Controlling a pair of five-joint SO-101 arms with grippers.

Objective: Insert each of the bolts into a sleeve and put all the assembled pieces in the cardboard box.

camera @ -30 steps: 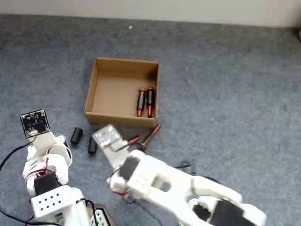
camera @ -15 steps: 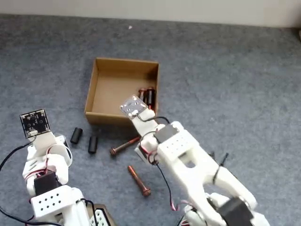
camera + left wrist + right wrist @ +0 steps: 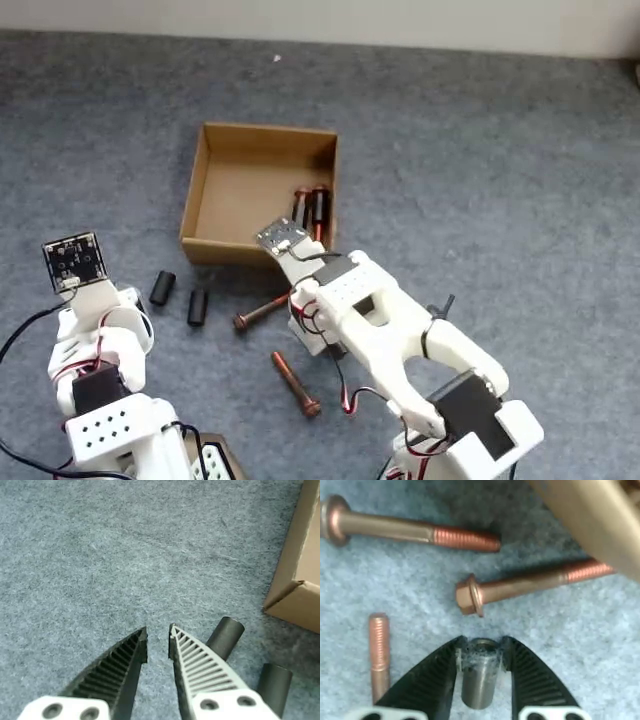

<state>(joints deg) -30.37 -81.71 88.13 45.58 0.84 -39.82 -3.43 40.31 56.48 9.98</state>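
Grey sleeve (image 3: 479,680) between right end effector's (image 3: 482,644) opening fingers; left end effector (image 3: 158,631) narrowly open.

A plain indoor room, judging by grey carpet (image 3: 500,150) running to a pale wall (image 3: 400,18).

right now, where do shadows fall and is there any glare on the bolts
High view: soft even light, slight shade inside the cardboard box. Right wrist view: dark shadow on the carpet beside the box wall, mild sheen on the nearest bolt, no harsh glare. Left wrist view: flat light, hardly any shadow by the nearer sleeve.
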